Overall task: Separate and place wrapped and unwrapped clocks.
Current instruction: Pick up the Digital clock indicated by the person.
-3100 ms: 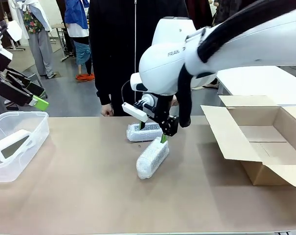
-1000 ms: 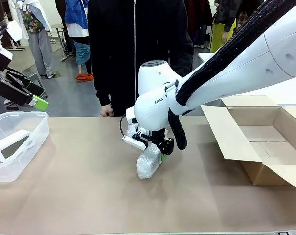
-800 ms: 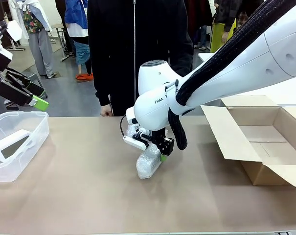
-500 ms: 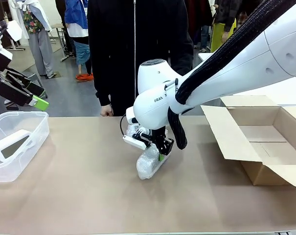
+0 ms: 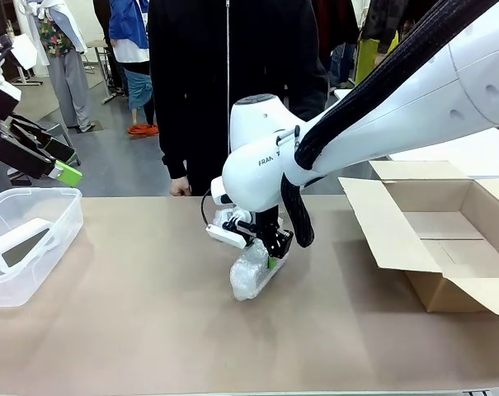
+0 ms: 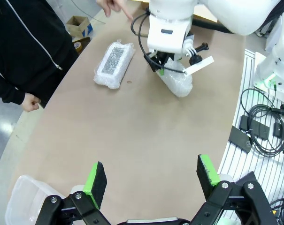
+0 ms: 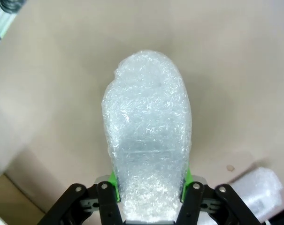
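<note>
On the desk, near its middle, one wrapped clock is gripped by the right claw. A second wrapped clock lies just beyond, the bare clock is seen in the tub, and the left claw is held released.

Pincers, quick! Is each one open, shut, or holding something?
Left pincer: open, holding nothing.
Right pincer: shut on the bubble-wrapped clock.
</note>
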Controlling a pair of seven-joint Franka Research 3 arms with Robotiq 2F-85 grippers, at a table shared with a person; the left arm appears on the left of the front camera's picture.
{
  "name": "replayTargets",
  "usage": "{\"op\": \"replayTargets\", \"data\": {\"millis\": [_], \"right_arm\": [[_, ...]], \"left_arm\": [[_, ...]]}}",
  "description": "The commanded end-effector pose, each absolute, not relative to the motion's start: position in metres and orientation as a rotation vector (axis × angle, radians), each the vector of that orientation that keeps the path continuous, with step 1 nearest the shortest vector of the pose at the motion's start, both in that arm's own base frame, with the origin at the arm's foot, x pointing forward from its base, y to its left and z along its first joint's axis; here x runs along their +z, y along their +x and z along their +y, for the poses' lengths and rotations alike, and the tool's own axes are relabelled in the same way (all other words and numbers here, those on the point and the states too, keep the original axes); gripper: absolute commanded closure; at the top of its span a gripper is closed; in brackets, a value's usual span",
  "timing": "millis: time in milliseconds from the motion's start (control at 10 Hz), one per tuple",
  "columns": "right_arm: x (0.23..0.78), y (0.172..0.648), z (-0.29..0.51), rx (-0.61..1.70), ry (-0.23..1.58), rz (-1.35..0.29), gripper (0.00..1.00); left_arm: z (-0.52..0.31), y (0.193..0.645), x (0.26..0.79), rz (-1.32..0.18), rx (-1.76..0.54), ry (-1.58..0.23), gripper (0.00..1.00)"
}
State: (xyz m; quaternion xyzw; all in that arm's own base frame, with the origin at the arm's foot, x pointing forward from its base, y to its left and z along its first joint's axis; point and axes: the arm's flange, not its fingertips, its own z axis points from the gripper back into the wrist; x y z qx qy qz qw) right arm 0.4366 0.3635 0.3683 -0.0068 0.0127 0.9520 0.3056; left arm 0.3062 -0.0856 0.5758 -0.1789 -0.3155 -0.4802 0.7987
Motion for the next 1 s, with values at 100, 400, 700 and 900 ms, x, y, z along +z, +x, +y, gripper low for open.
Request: {"op": "replayTargets", "data": {"millis": [100, 400, 700, 900], "right_arm": [[0.467, 0.424, 0.348, 2.495, -0.032, -0.036, 0.96], [0.555, 0.398, 0.332, 2.504, -0.045, -0.150, 0.96], [0.593, 0.389, 0.335, 2.441, -0.101, -0.224, 0.96], [0.600, 0.386, 0.330, 2.466, -0.118, -0.194, 0.96]], "left_arm": [[-0.085, 0.306, 0.576, -0.680, -1.029, -0.387, 0.00], [-0.085, 0.306, 0.576, -0.680, -1.029, -0.387, 0.00], [-0.085, 0.306, 0.576, -0.680, -1.029, -0.387, 0.00], [-0.085, 0.306, 0.576, -0.680, -1.029, -0.387, 0.00]]}}
